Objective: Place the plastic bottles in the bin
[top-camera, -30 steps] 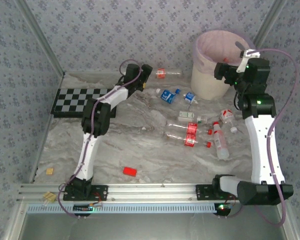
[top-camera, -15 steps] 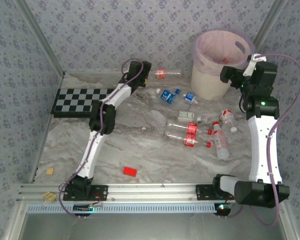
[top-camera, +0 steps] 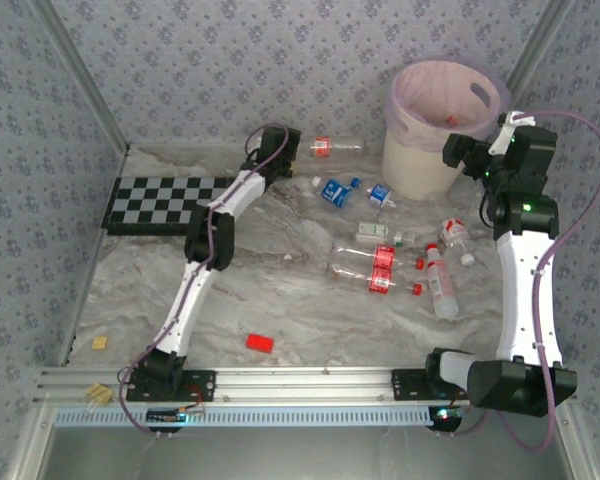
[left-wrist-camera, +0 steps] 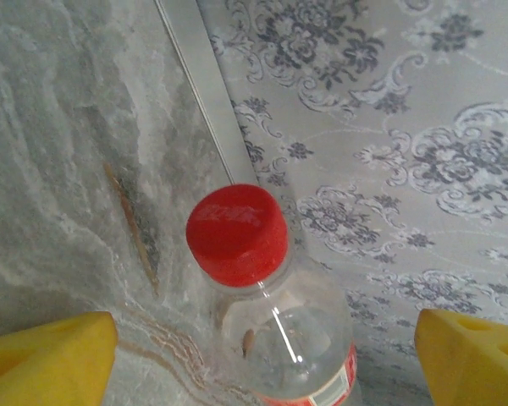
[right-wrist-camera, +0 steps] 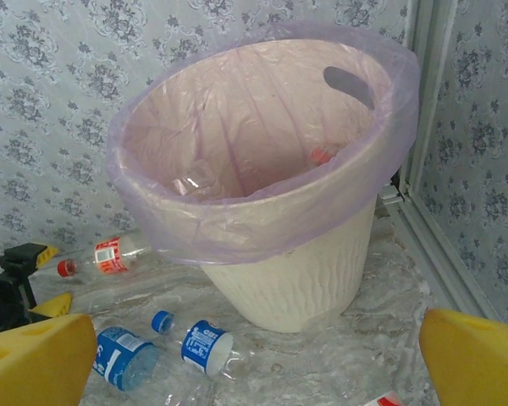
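the coming move is judged to turn on the red-capped bottle lying on the worktop at the foot of the back wall. its long axis is laid along that wall, the red cap turned toward the left and the base toward the bin, which stands near it in the far right corner. the left end effector is held over the cap end, jaws apart, nothing gripped: in the left wrist view one yellow pad is seen on the worktop side of the bottle's shoulder and the other on the wall side, neither touching it. the closing line is thus set across the long axis, as a grip on the shoulder calls for; a lowering and a closing are judged to be left. little room is given on the wall side, so the round bottle could be rolled or pinned against the wall.

the right end effector is held beside the bin, jaws wide apart and empty; it is nearer the bin, but the left arm is plainly nearer this bottle. the other bottles are scattered on the worktop between the arms, all but the white-capped, blue-labelled one well apart from the left end effector.
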`<action>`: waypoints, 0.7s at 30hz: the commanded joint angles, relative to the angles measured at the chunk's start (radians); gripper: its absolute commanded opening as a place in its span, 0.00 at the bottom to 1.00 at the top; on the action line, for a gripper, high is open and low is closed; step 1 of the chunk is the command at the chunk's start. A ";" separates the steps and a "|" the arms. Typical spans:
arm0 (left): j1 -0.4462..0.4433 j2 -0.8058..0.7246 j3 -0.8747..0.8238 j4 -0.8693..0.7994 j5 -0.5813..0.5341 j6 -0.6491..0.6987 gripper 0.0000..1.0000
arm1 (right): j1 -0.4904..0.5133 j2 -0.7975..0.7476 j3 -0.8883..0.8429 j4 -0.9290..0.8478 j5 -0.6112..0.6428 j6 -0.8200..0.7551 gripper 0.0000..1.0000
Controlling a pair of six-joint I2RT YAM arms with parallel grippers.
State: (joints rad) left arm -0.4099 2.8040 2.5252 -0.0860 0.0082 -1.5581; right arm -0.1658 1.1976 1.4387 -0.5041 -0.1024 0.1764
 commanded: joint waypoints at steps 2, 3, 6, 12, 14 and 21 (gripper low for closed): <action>0.005 0.059 0.063 -0.084 -0.039 -0.088 0.89 | -0.006 -0.020 -0.016 0.006 -0.016 0.012 1.00; 0.005 0.064 0.064 -0.087 -0.047 -0.098 0.89 | -0.009 -0.019 -0.018 0.001 -0.014 0.015 1.00; 0.003 0.080 0.065 -0.084 -0.063 -0.130 0.87 | -0.018 -0.018 -0.027 0.007 -0.016 0.018 1.00; 0.003 0.115 0.070 -0.075 -0.070 -0.197 0.81 | -0.022 -0.013 -0.026 0.020 -0.019 0.018 1.00; 0.001 0.131 0.079 -0.065 -0.078 -0.210 0.77 | -0.023 -0.012 -0.028 0.019 -0.019 0.017 1.00; 0.002 0.204 0.145 -0.053 -0.074 -0.270 0.69 | -0.025 -0.003 -0.026 0.020 -0.025 0.019 1.00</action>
State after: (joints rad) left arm -0.4076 2.9181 2.6728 -0.0711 -0.0460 -1.7348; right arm -0.1841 1.1957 1.4166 -0.5026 -0.1135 0.1772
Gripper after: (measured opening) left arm 0.701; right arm 0.999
